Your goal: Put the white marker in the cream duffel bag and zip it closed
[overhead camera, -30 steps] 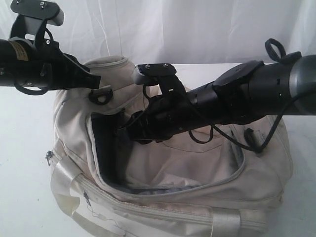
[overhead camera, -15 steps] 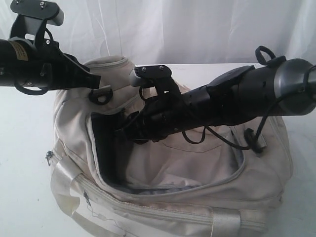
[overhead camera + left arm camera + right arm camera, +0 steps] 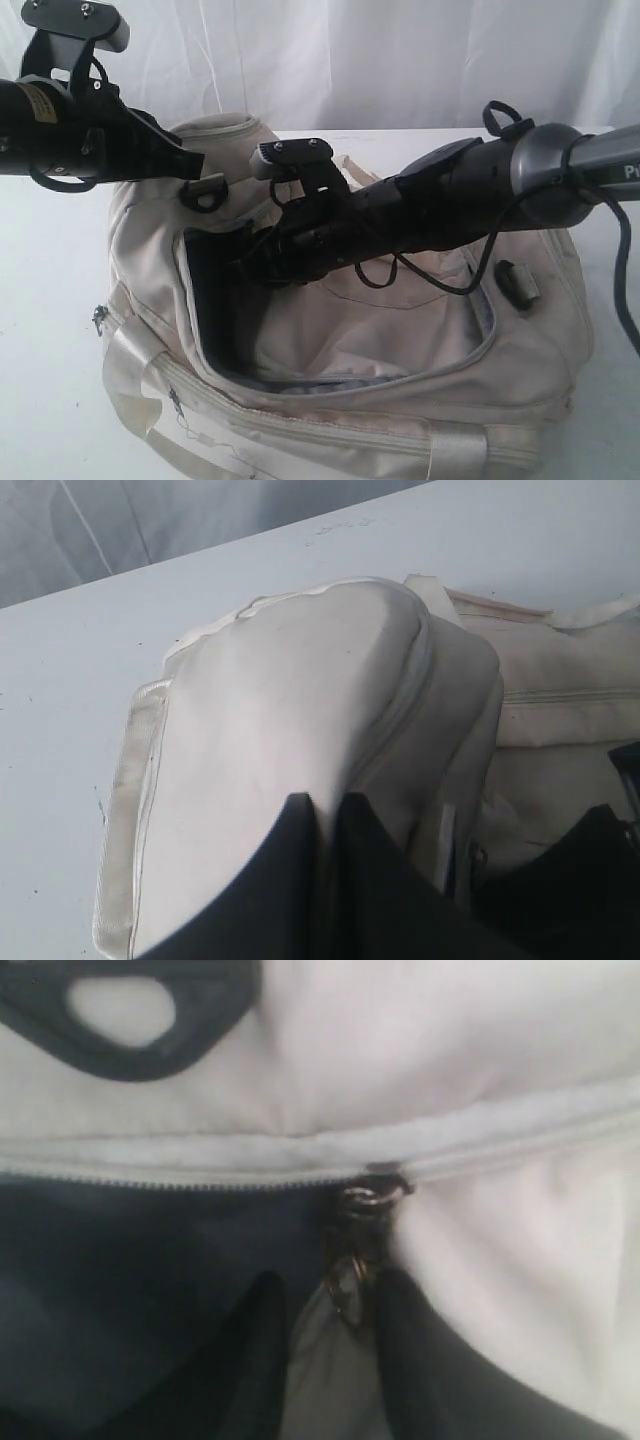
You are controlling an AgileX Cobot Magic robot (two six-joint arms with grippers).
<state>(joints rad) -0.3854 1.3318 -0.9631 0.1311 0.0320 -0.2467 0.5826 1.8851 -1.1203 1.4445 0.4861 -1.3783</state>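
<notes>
The cream duffel bag (image 3: 400,340) lies on the white table with its main zipper undone and its dark lining (image 3: 130,1260) showing. My left gripper (image 3: 325,805) is shut on a fold of cream fabric at the bag's far left end (image 3: 205,190). My right gripper (image 3: 330,1300) reaches across to the left end of the opening (image 3: 248,258). Its fingers stand apart on either side of the grey zipper pull (image 3: 350,1280), which hangs from the slider (image 3: 378,1192). The white marker is not in view.
A black clip (image 3: 517,280) sits on the bag's right side, and a black loop (image 3: 110,1010) lies just beyond the zipper. Shiny webbing handles (image 3: 455,440) run along the near side. White table (image 3: 50,260) lies to the left, with a white curtain behind.
My right arm has slid leftward along the bag's opening, bringing its fingers to the zipper pull, and the jaws have narrowed a little. The left arm has not moved.
</notes>
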